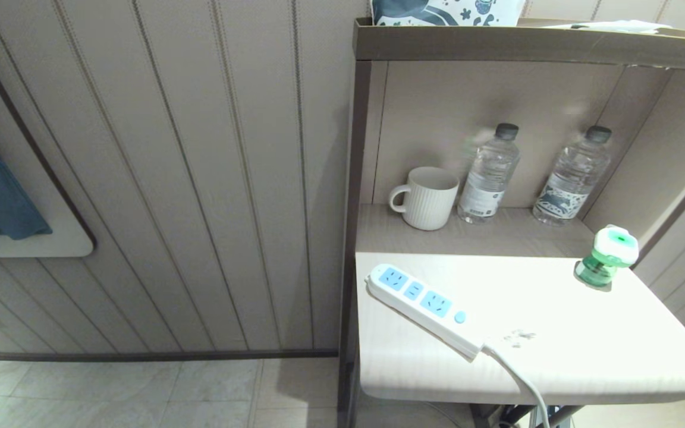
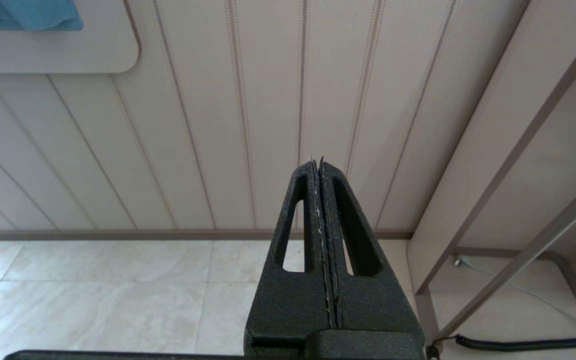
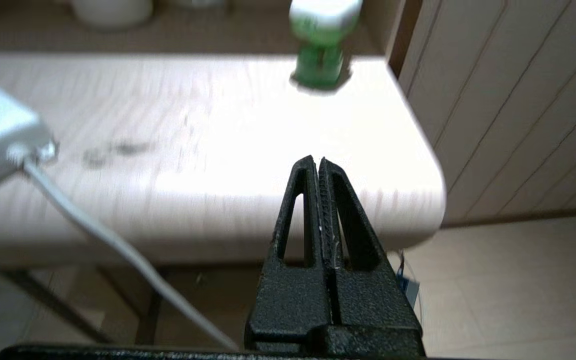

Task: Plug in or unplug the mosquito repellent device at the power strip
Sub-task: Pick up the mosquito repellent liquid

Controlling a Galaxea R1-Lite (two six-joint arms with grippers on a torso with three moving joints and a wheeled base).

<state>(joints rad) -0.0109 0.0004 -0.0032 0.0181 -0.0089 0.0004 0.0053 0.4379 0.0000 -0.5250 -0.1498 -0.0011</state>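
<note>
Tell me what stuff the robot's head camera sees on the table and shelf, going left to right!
Power strip → white mug → first water bottle → second water bottle → mosquito repellent device.

Home room, panelled wall [image 1: 200, 178] (mug [image 1: 429, 197], bottles)

Bright light fell from above and made the white table top [image 3: 248, 130] beyond the right claw [image 3: 316, 159] glare nearly blank. That view was smeared with blur. The left claw [image 2: 317, 160] looked sharp against the evenly lit wall [image 2: 248, 100]. The head view bent at its edges.
</note>
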